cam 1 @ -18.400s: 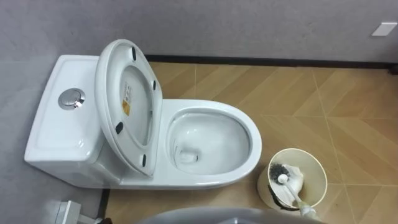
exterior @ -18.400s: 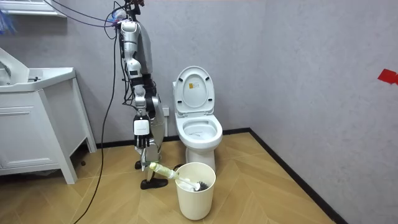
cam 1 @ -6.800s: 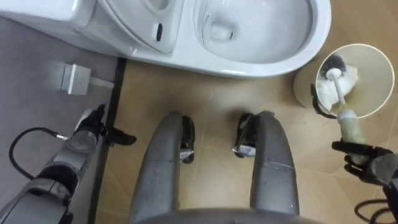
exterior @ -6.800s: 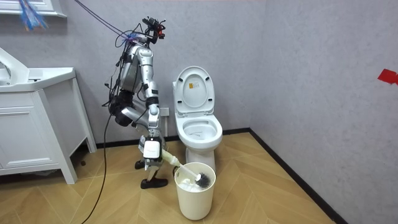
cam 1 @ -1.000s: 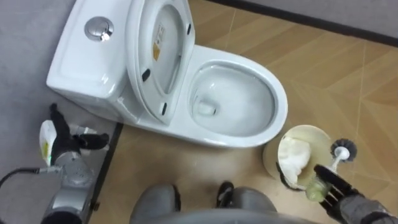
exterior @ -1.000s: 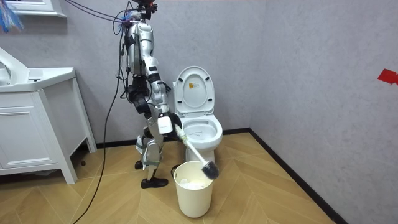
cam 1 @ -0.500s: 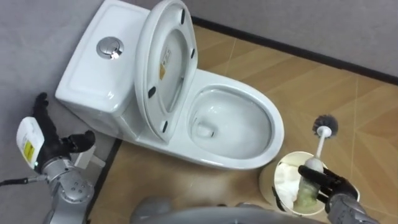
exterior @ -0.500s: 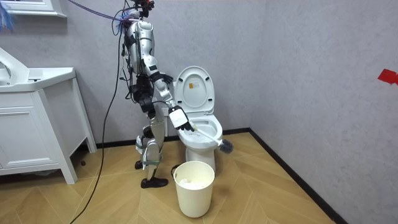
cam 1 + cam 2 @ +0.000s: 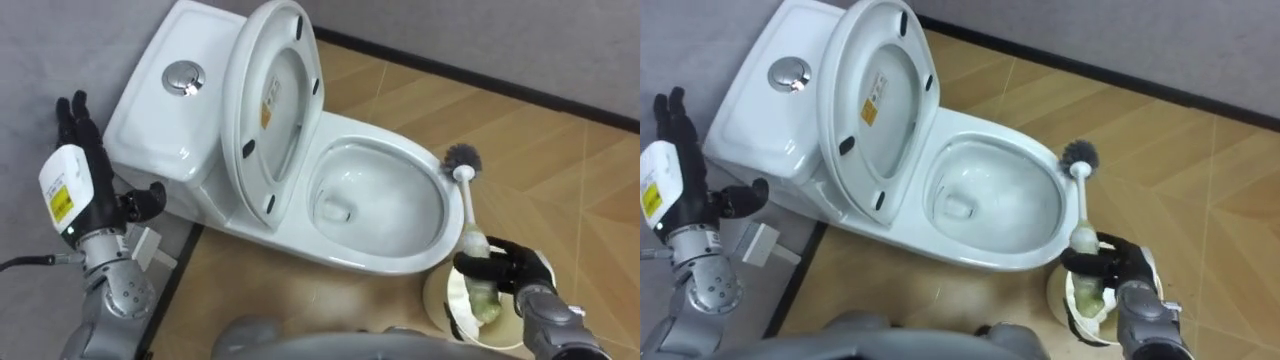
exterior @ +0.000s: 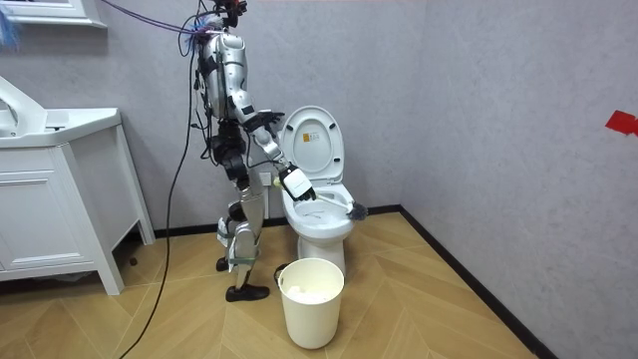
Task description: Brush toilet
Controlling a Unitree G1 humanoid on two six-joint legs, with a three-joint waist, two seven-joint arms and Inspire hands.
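Note:
A white toilet [image 9: 395,262] stands before me with its lid [image 9: 272,110] raised and the bowl bare. My right hand [image 9: 512,266] is shut on the pale green handle of the toilet brush [image 9: 468,205]. The brush's white shaft points up and away from me, and its dark bristle head [image 9: 460,156] hovers just over the bowl's right rim. In the room view my right arm reaches across the bowl with the brush head [image 10: 357,211] past its far side. My left hand [image 9: 85,190] is raised beside the tank, fingers straight and holding nothing.
A cream waste bin [image 9: 438,300] with crumpled paper sits on the wood floor right under my right hand, also standing in front of the toilet [image 10: 311,299]. A small white box [image 9: 140,250] lies by the tank's base. A white vanity [image 10: 55,199] stands on the room view's left.
My right hand has swung the brush up from over the bin to the bowl's right rim. My left hand has risen beside the tank. The view has shifted.

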